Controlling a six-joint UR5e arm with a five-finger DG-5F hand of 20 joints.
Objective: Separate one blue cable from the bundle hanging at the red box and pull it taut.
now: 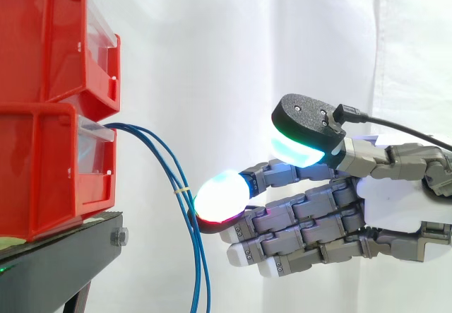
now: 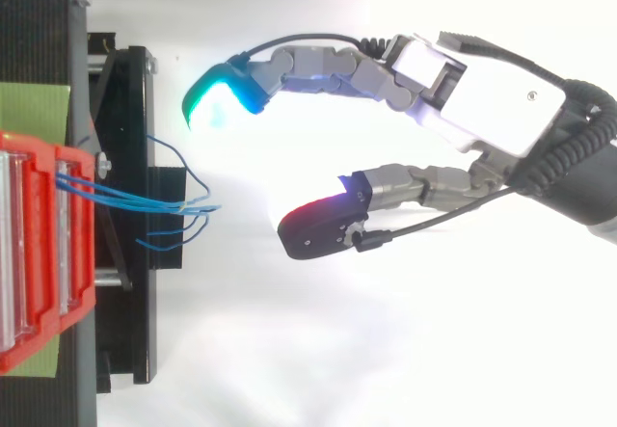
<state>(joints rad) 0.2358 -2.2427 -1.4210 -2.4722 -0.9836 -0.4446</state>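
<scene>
The side camera is sitting level with the red bins [image 1: 49, 136], close in and looking straight across them. There the bins are crowding the left edge and the hand [image 1: 399, 200] is showing at the right. The top camera is looking straight down, just as near. Both are taking in the bins' front, the hanging blue cables [image 1: 181, 186] and the hand.

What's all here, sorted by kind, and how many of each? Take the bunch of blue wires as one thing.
Red bins: 2 (top bin, bottom bin)
Blue cable bundle: 1
Black stand: 1
Robot hand: 1
Total: 5
</scene>
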